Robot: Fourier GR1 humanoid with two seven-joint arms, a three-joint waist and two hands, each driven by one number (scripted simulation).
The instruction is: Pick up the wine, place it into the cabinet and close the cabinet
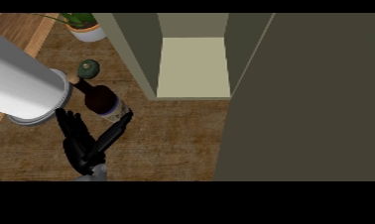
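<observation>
Left of centre, wine bottle (99, 98) stands upright on counter (168, 139). One hand (84, 141) just below it, fingers spread, thumb touching label end, not curled. Glass: likely heavy, slick, breakable; grasp the body. Cabinet (192, 67) open.

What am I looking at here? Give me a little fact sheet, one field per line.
Wine bottle: on the wooden counter, next to the black hand
Hand: fingers straight, thumb beside the bottle's base, not yet curled round it
Cabinet: open, nothing visible inside
Cabinet door: swung open at the right
Also there: avocado, potted plant
</observation>
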